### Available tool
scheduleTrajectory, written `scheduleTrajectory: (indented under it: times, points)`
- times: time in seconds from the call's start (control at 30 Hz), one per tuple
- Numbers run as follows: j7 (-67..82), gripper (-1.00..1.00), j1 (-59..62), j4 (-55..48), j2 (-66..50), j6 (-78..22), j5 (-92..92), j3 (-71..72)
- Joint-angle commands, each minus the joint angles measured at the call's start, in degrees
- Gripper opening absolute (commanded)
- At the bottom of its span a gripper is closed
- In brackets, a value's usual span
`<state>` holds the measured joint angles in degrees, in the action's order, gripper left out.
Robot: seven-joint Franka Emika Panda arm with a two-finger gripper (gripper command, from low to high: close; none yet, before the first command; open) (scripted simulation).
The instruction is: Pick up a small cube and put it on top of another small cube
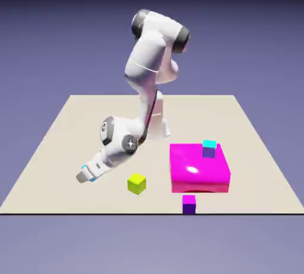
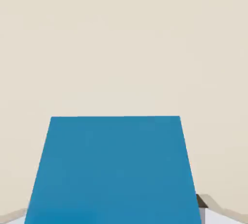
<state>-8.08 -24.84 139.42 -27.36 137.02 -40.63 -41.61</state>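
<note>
Gripper point(image 1: 83, 175) clamped on small cube point(image 2: 114, 169), well left of magenta block point(image 1: 199, 169); another small cube point(image 1: 209, 148) sits atop that block.

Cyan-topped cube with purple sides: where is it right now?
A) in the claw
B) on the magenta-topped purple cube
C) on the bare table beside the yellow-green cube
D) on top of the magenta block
D: in the exterior view the cyan-topped cube sits on the magenta block, near its far edge.
</note>
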Motion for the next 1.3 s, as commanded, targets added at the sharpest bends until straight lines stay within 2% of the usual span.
scheduleTrajectory:
  times: [0.0,0.93,1.27]
  points:
    - [0.37,-1.0,-0.92,0.27,2.07,-1.62,-0.22,0.03]
    - [15.67,-1.0,8.04,29.13,58.84,35.73,-68.13,58.0]
    - [-5.97,-1.0,1.63,21.04,40.18,24.86,-90.01,53.2]
